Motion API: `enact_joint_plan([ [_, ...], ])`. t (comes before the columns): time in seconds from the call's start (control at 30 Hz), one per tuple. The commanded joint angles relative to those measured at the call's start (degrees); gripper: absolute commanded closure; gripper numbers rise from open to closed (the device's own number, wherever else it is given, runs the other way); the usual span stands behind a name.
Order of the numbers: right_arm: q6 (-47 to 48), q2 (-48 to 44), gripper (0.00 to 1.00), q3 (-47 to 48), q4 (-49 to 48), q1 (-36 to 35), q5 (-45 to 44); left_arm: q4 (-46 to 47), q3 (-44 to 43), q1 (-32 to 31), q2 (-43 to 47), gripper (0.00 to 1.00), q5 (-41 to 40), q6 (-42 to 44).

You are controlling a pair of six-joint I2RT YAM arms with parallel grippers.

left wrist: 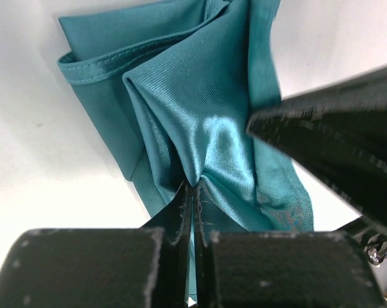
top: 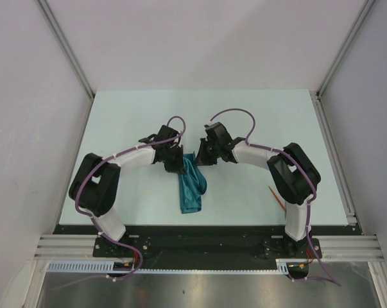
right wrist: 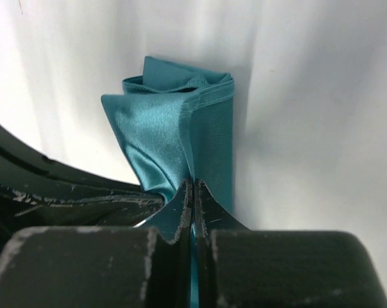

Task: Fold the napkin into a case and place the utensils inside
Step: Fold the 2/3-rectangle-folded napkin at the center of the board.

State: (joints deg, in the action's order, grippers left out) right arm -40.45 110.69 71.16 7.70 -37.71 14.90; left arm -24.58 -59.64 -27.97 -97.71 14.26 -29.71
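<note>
The teal napkin (top: 192,187) lies bunched in a narrow strip on the table's middle, its far end lifted between both arms. My left gripper (top: 179,163) is shut on a pinch of the napkin (left wrist: 199,128); its jaws meet at the cloth (left wrist: 192,186). My right gripper (top: 199,160) is shut on the napkin's (right wrist: 174,128) far edge, jaws closed on a fold (right wrist: 192,183). A thin orange-red utensil (top: 276,196) lies on the table beside the right arm's elbow, partly hidden by it.
The light table (top: 244,115) is walled by grey panels on three sides, with metal rails (top: 337,154) along the right edge. The right gripper's black body (left wrist: 334,135) crowds the left wrist view, and the left gripper's body (right wrist: 58,186) crowds the right wrist view.
</note>
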Motion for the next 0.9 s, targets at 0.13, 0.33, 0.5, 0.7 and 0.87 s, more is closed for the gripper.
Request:
enact_joint_plan([
  [0.13,-4.73,1.28,1.0,3.55,-0.41,-2.1,-0.66,1.9,1.19,1.77,2.44,0.99,1.91,0.54],
  [0.33,-8.24,2.06,1.0,2.32,-4.01,-2.45,-0.22,2.51,3.73,3.62,6.03,0.84,3.49,-0.52],
  [0.5,-9.21,3.3,1.0,3.2,-4.19,-2.19,1.1,0.51,3.48,7.12,12.27,0.57,4.99,-0.26],
  [0.7,-10.09,2.77,1.0,2.67,-4.98,-1.92,1.27,1.46,0.23,13.02,8.78,0.36,9.37,-0.61],
  [0.87,-10.7,2.77,1.0,2.5,-5.33,-1.93,2.15,3.57,-3.19,13.11,2.81,0.37,10.43,-1.75],
])
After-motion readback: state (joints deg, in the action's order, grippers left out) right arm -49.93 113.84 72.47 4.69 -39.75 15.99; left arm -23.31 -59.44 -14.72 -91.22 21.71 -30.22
